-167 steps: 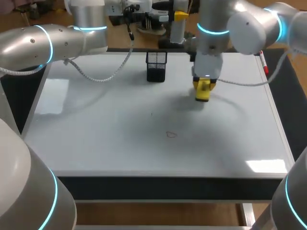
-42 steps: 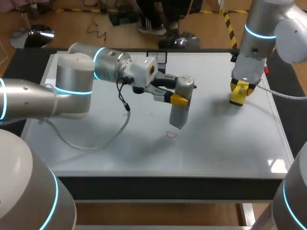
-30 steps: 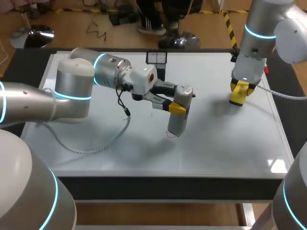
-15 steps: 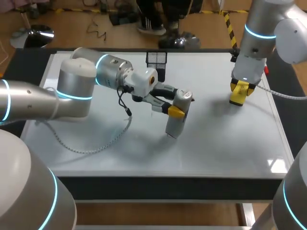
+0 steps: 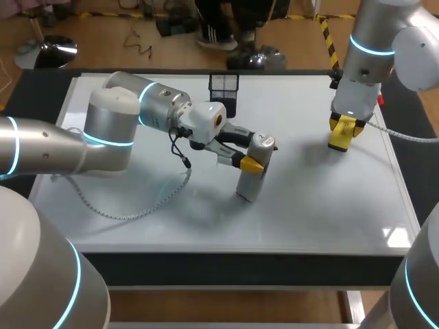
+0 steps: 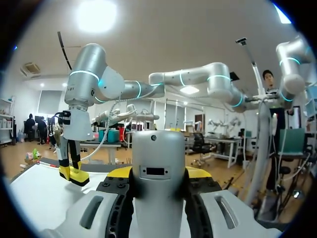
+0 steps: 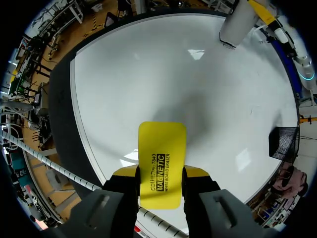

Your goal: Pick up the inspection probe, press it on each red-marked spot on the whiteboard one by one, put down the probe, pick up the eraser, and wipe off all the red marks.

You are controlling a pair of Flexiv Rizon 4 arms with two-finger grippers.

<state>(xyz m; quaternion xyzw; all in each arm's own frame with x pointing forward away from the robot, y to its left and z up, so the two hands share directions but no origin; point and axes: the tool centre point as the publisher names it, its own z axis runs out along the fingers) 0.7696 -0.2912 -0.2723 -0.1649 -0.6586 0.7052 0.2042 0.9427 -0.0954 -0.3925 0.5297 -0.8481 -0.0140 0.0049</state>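
In the head view the left gripper (image 5: 253, 163) is clamped on the grey inspection probe (image 5: 248, 185) and has brought it lower and nearer upright than half a second ago. The probe's foot now rests on the whiteboard (image 5: 137, 205), covering the red mark that showed there before, and the right gripper (image 5: 341, 136) has not moved from over the board's far right part. In the left wrist view both yellow-tipped fingers press the probe's sides, and in the right wrist view the fingers grip the yellow eraser (image 7: 162, 163) above the board, well apart from the probe and the black mesh holder (image 7: 283, 143).
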